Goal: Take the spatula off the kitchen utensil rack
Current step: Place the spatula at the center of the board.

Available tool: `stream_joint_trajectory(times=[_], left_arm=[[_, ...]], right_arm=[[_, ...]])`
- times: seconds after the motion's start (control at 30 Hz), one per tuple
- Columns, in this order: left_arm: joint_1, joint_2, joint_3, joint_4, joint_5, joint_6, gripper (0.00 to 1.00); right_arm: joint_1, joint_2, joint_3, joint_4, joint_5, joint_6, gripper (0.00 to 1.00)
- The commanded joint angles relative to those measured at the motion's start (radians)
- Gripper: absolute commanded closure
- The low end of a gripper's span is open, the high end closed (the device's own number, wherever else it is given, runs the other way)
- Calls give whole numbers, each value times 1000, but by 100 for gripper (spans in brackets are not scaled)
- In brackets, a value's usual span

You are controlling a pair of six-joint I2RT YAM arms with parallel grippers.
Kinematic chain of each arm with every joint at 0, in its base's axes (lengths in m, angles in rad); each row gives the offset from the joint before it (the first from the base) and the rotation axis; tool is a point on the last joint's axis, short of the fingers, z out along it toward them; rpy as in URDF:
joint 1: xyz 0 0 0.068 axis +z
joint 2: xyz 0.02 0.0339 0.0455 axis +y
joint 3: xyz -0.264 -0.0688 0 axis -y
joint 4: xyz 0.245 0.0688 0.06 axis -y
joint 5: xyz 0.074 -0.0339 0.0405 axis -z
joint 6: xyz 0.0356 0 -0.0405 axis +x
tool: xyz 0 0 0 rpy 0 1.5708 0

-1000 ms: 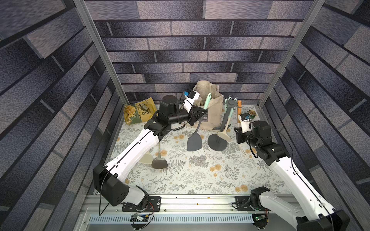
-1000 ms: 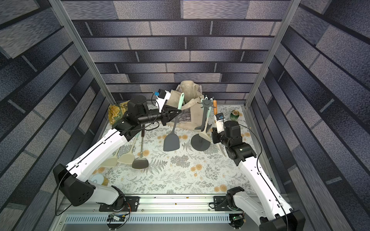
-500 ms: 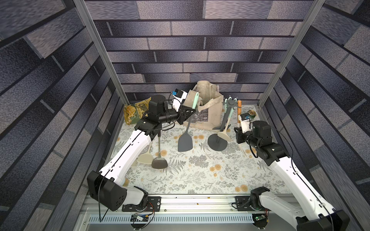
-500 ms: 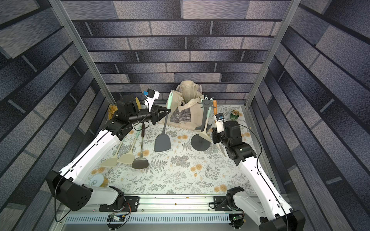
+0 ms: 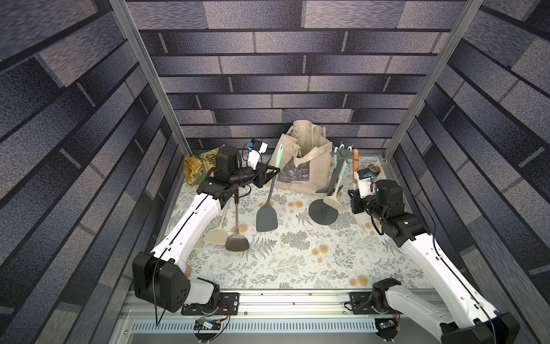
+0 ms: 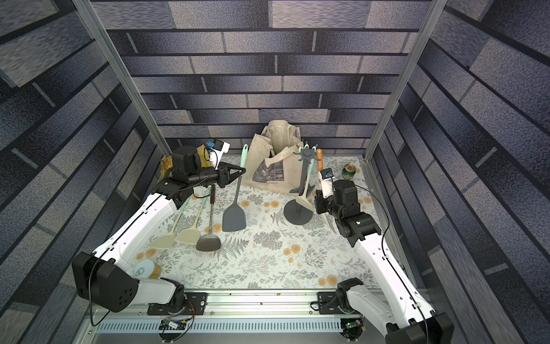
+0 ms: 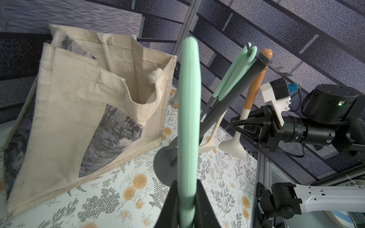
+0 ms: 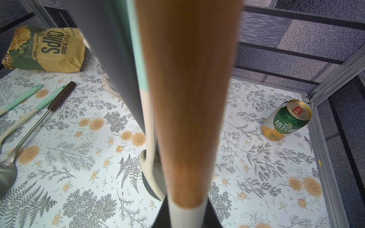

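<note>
The spatula [image 5: 267, 219], mint handle and dark grey blade, hangs clear of the kitchen utensil rack [image 5: 323, 212] to its left, blade just above the mat. My left gripper [image 5: 275, 172] is shut on its mint handle [image 7: 188, 118], the jaws [image 7: 186, 197] pressing both sides. The dark grey rack [image 6: 297, 216] still carries several utensils on its star top [image 6: 306, 155]. My right gripper [image 5: 354, 193] is shut on a white utensil with a wooden handle [image 8: 189, 98] that hangs at the rack's right side; the jaws [image 8: 186, 209] clamp its white neck.
A beige tote bag [image 5: 300, 166] stands behind the rack. A chips bag [image 5: 195, 169] lies at the back left and a green can [image 6: 348, 172] at the back right. Three utensils [image 5: 226, 235] lie under the left arm. Another can [image 6: 147, 269] lies front left.
My left gripper has carried the spatula leftward, away from the rack, and slightly toward the front. The right arm and the rack have stayed put.
</note>
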Motion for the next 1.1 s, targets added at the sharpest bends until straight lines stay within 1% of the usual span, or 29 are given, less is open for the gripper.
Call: stream_joint_trajectory(times=[0.0,0.1,0.27,0.5,0.8,1.07], left_arm=[[39,20,-44,51,29,-38,99],[65,44,-65,65,40,-53,99],[82,78,-87,75,49,-58,100],[121,140,-151,152,84,-113,100],[142,214,-204,175,46,-126,100],[158,253,-277,252,7,-173,100]], right_arm=[[1,0,-12,-5,2,6,100],[2,1,-10,-5,4,6,100],[2,2,-10,-5,2,6,100],[1,5,-10,-8,3,6,100],[2,2,-12,-10,6,5,100],[2,0,-12,-10,6,6,100]])
